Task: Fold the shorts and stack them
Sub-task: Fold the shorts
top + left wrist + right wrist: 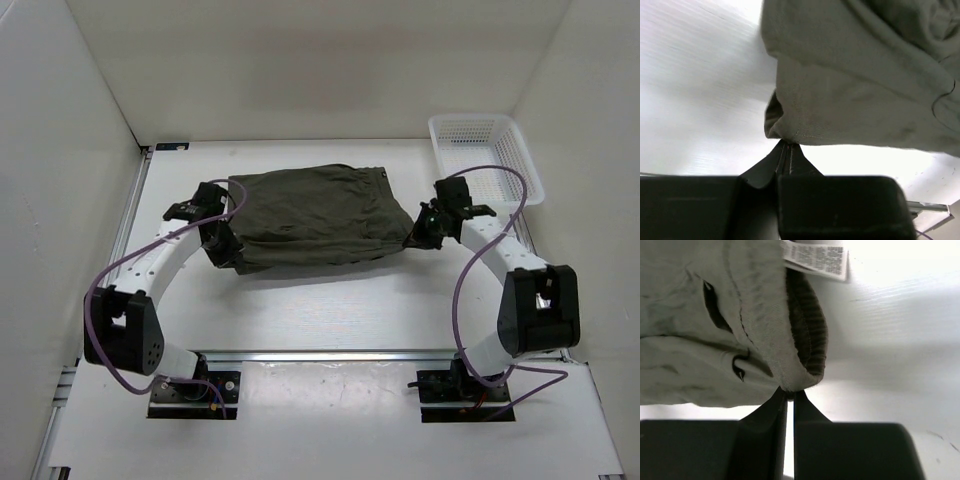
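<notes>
Now shorts (310, 215) pinched between left fingers (765, 166), right fingers (767, 410).

Counting one pair of shorts (310, 215), olive-green. Counting two arms, left arm (165, 255) and right arm (490, 245), ending in two grippers: left gripper (232, 255), right gripper (412, 240). Tallying two purple leads: left cable (93, 300), right cable (456, 300). Noting one white basket (527, 170), one table (330, 310), one care label (817, 259).
</notes>
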`<state>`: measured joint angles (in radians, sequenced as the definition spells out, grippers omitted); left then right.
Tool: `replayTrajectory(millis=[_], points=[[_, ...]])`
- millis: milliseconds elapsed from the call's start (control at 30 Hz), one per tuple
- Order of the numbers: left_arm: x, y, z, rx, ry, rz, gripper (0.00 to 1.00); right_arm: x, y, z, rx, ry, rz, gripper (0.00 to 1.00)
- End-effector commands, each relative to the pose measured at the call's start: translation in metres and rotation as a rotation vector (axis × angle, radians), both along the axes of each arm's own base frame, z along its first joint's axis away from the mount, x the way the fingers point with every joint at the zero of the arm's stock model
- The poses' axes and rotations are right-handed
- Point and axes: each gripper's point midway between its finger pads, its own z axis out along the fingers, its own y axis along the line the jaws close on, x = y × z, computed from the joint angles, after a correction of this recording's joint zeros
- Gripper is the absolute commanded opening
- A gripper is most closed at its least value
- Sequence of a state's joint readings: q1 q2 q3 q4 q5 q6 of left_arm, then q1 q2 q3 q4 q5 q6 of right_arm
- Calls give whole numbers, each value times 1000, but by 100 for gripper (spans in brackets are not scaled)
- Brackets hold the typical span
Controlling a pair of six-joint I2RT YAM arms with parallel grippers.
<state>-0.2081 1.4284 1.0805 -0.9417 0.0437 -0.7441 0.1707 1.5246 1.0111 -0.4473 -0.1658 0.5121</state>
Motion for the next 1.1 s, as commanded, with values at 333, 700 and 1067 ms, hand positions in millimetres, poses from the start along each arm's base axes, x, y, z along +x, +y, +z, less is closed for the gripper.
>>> replayTrajectory(millis=[333,700,1067], points=[[-47,21,-17,31,68,10,14,-61,-20,11,-93,108,75,0],[-46,7,-15,10,78,-44,50,-95,-29,24,-82,86,-12,60],[-77,-22,-56,-126,179,-25,65,-93,-19,-8,216,84,-118,73]])
